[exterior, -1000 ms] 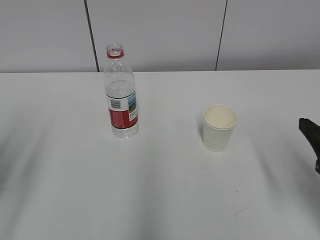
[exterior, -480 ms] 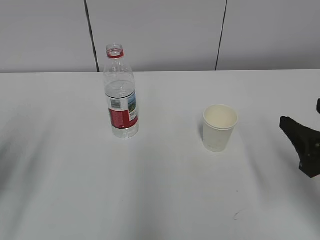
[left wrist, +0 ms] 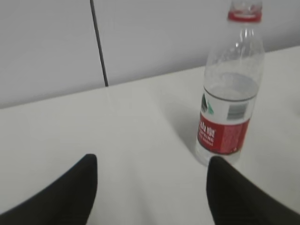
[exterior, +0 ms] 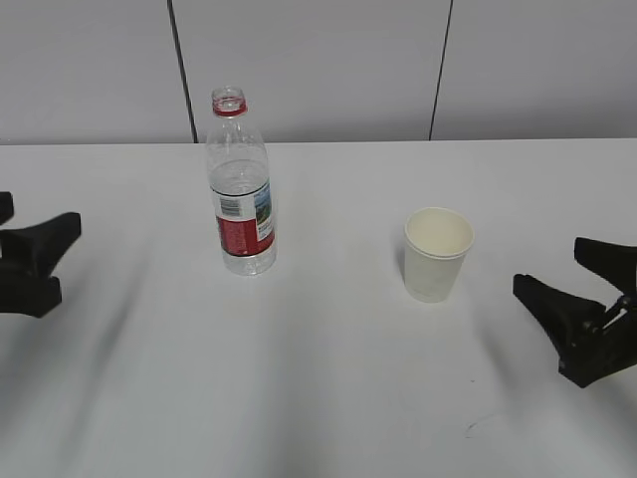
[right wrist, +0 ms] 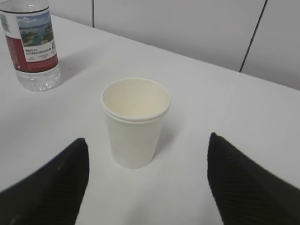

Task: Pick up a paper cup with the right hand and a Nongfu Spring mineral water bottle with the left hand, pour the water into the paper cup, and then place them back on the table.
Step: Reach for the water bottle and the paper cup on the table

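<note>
- A small off-white paper cup [exterior: 437,254] stands upright on the white table [exterior: 318,378], just right of the frame's centre in the exterior view. Its mouth faces up and it looks empty in the right wrist view.
- A tall clear Nongfu Spring mineral water bottle [exterior: 240,184] stands upright left of centre, well apart from the cup. It has no cap; a red ring circles the neck and a red-and-white label wraps the lower half.
- The water [left wrist: 231,92] inside reaches to roughly the top edge of the label.
- The right hand [exterior: 572,299] is at the right edge of the frame, near the cup but not touching it. Its two black fingers are spread apart and hold nothing; in the right wrist view the cup sits between and beyond them.
- The left hand [exterior: 30,261] is at the left edge of the frame, well apart from the bottle. Its fingers are also spread apart and hold nothing.
- In the left wrist view the bottle stands in the upper right, just beyond the right-side finger [left wrist: 239,197].
- Behind the table is a pale grey wall [exterior: 318,70] with two thin dark vertical seams.
</note>
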Motion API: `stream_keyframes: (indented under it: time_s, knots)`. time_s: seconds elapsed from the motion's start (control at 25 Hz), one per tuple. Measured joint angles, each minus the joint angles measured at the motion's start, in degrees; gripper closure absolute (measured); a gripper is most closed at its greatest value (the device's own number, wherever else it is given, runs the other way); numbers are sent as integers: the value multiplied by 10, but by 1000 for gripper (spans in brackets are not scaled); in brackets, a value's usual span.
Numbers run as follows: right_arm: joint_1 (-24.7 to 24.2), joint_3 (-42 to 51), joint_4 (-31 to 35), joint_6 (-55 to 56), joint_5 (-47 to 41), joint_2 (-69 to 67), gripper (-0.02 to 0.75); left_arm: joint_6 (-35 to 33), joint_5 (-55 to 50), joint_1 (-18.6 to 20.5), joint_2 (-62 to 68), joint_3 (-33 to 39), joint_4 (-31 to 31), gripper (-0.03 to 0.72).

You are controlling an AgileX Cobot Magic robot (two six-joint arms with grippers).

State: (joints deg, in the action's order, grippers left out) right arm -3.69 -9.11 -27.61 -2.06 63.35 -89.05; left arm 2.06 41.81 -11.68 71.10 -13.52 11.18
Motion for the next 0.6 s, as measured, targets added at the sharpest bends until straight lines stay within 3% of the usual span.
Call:
stream_keyframes:
  time_s: [0.36, 0.6]
  knots:
    - [0, -12, 0, -48, 20, -155, 156, 0, 122, -6, 162, -2, 16, 230]
    - [0, -36, 1, -50, 21, -207, 155, 0, 155, -6, 190, -6, 17, 203]
